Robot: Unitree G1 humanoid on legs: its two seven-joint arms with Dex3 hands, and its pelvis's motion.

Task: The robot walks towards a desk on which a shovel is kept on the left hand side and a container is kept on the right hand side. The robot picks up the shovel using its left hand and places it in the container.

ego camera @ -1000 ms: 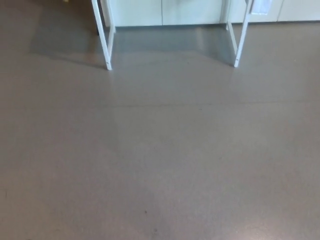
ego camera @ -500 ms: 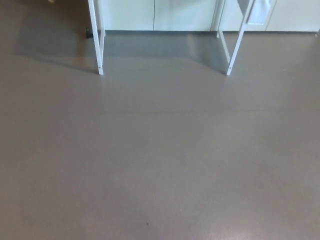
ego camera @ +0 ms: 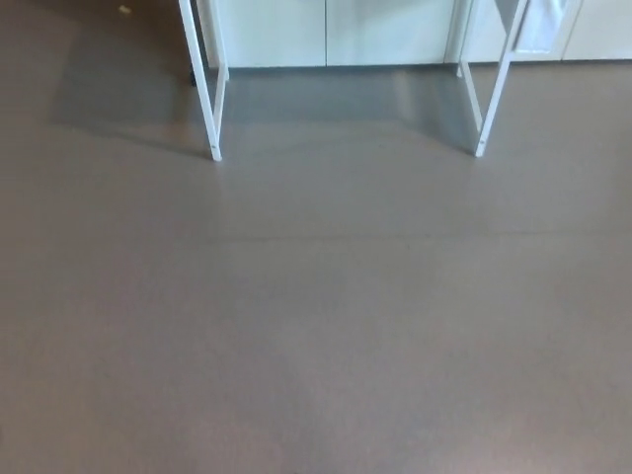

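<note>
Only the lower part of the desk shows in the head view: its white left leg (ego camera: 204, 89) and white right leg (ego camera: 494, 94) stand on the grey-brown floor (ego camera: 316, 316) at the top of the picture. The desktop, the shovel and the container are out of frame. Neither of my hands appears.
White cabinet fronts (ego camera: 336, 30) run along the wall behind the desk legs. A white sheet (ego camera: 538, 25) hangs by the right leg. The desk's shadow darkens the floor at the upper left.
The whole picture has shifted: the desk legs sit lower in the frame than a second ago and further right than half a second ago, so the camera has moved.
</note>
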